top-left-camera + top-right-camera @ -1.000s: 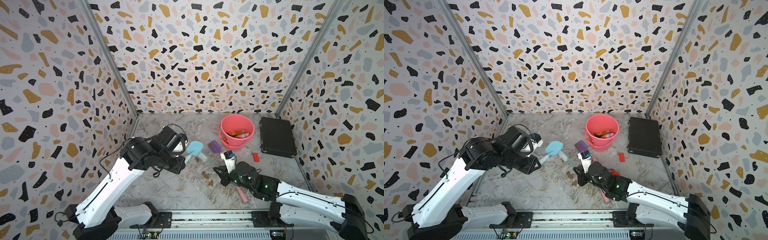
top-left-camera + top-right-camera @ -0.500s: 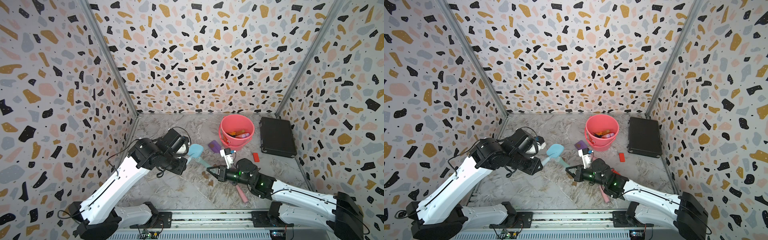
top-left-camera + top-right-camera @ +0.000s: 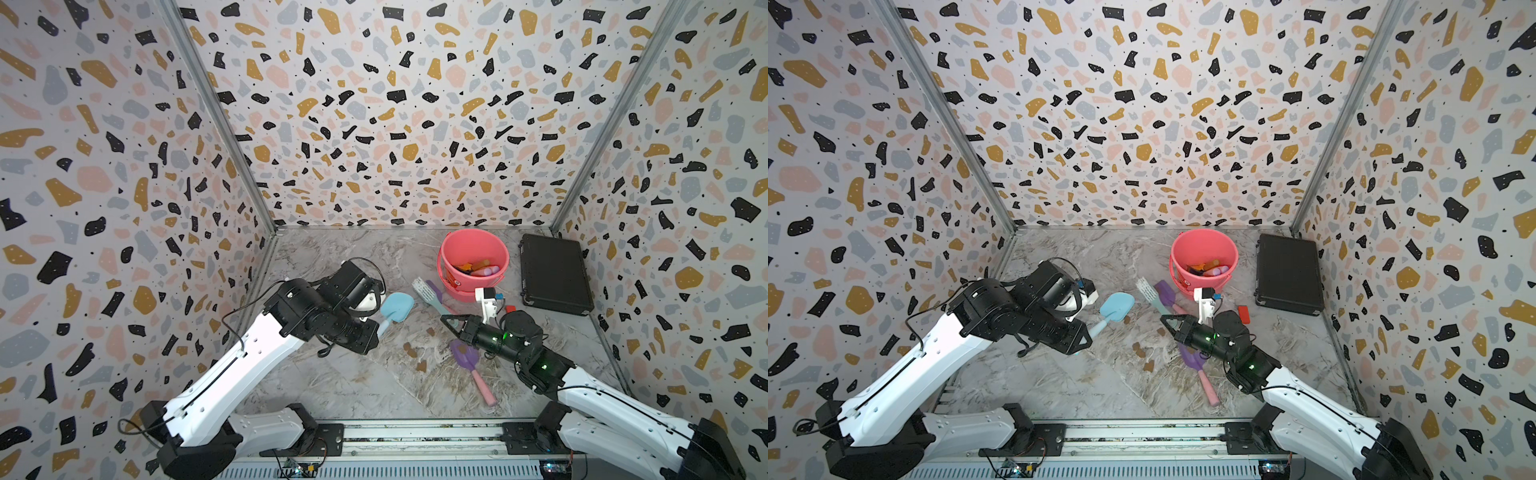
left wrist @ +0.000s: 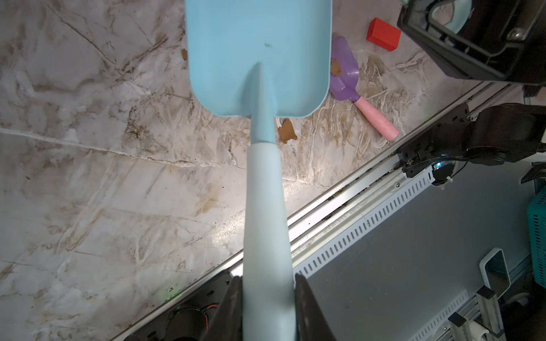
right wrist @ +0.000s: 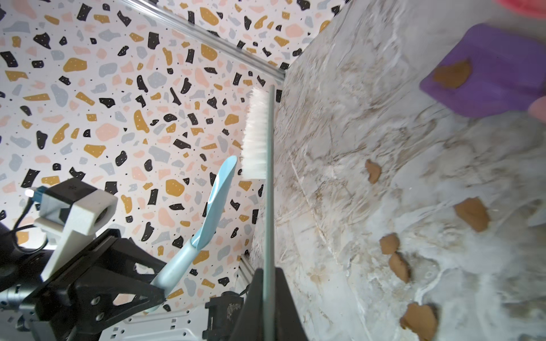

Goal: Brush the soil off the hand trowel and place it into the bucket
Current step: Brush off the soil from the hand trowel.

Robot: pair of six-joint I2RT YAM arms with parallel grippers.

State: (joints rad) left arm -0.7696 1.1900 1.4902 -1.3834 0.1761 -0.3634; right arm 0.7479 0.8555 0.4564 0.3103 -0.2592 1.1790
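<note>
Right claw (image 3: 446, 322), clenched on brush (image 3: 423, 287), has risen slightly; bristles now just clear of trowel (image 3: 397, 306) blade. Left claw (image 4: 267, 283) grasps trowel handle, blade raised, looks clean. Soil (image 3: 410, 349) on table (image 3: 332, 374) between claws. Bucket (image 3: 451, 274) beyond right claw: probably drop-off next.

Blue trowel (image 3: 397, 307); white-bristled brush (image 3: 424, 287); pink bucket (image 3: 473, 245); terrazzo walls (image 3: 395, 124) (marbled floor (image 3: 353, 382)).

The light-blue trowel (image 4: 260, 53) is moulded in smooth, faintly glossy plastic. The tabletop (image 4: 88, 183) is finished like veined marble with a soft sheen (smeared brown in places). The brush (image 5: 255, 138) is fitted with fine white bristles. The soil (image 5: 472, 214) is seen as matt, and the bucket (image 3: 448, 272) as smooth plastic.
</note>
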